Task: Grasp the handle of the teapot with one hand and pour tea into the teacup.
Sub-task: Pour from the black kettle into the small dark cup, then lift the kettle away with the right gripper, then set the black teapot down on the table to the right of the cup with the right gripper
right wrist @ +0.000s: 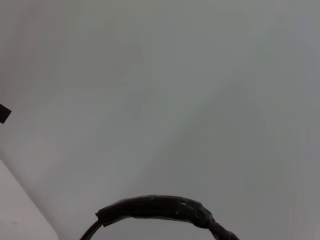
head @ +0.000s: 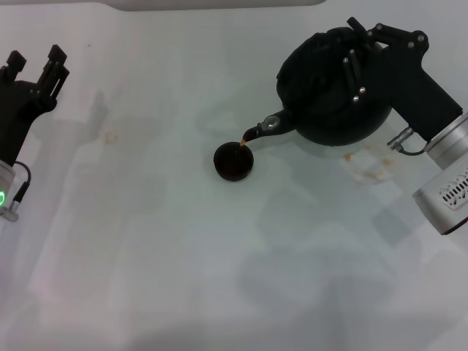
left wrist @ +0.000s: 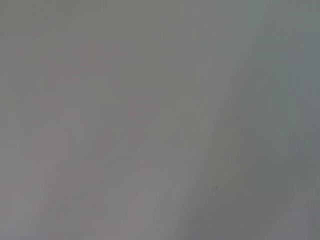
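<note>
Pour under way: right gripper clamped on the handle, teapot tipped, spout over the teacup.
Risk: overfilling the small teacup or the stream drifting off its rim onto the table. Left gripper idle at far left, fingers apart.

No text, label, brand or number can be read anywhere: not on the teapot, the teacup or the desk.

Teapot w/ right pincer crowds teacup from robot's right; its other sides open.
</note>
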You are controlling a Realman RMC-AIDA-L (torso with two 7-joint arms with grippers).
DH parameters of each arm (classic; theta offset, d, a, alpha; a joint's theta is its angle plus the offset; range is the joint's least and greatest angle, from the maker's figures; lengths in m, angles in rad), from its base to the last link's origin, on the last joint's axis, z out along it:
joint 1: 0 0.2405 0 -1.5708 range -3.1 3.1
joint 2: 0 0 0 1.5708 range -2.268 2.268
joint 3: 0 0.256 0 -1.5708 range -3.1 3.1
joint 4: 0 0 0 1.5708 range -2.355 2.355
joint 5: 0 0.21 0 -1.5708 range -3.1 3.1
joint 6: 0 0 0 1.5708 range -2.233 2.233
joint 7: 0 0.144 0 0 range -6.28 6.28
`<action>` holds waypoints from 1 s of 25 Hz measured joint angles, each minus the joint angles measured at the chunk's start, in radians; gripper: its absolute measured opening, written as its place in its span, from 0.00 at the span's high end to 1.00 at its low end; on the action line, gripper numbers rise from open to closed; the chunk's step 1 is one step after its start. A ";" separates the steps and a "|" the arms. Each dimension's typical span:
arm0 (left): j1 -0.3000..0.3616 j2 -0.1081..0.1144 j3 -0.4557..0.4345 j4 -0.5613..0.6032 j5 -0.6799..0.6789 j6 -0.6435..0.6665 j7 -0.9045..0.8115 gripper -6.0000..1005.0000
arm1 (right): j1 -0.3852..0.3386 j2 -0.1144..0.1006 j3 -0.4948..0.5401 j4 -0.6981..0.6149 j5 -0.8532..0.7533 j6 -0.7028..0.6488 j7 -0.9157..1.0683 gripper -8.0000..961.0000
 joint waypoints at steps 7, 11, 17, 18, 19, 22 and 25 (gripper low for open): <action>-0.001 0.000 -0.002 0.000 -0.002 -0.001 0.000 0.24 | -0.004 0.000 0.000 -0.001 0.000 0.005 0.021 0.87; -0.001 0.000 -0.002 0.000 -0.002 -0.003 0.000 0.24 | -0.007 0.001 -0.002 0.000 -0.001 0.010 0.109 0.87; -0.001 0.000 -0.004 0.000 -0.002 -0.004 0.000 0.24 | -0.007 -0.001 -0.002 0.001 -0.001 0.028 0.274 0.87; -0.001 0.000 -0.004 0.000 -0.002 -0.004 0.000 0.24 | -0.007 -0.001 -0.002 -0.001 -0.001 0.028 0.306 0.87; -0.001 0.000 -0.005 0.000 -0.002 -0.004 0.000 0.24 | -0.006 -0.001 -0.002 -0.001 -0.001 0.028 0.333 0.87; -0.001 0.000 -0.005 0.000 -0.003 -0.005 0.000 0.24 | -0.007 -0.002 -0.002 -0.002 -0.001 0.028 0.421 0.87; -0.001 0.000 -0.005 0.000 -0.004 -0.009 0.000 0.24 | -0.007 -0.002 -0.001 0.001 0.001 0.028 0.510 0.87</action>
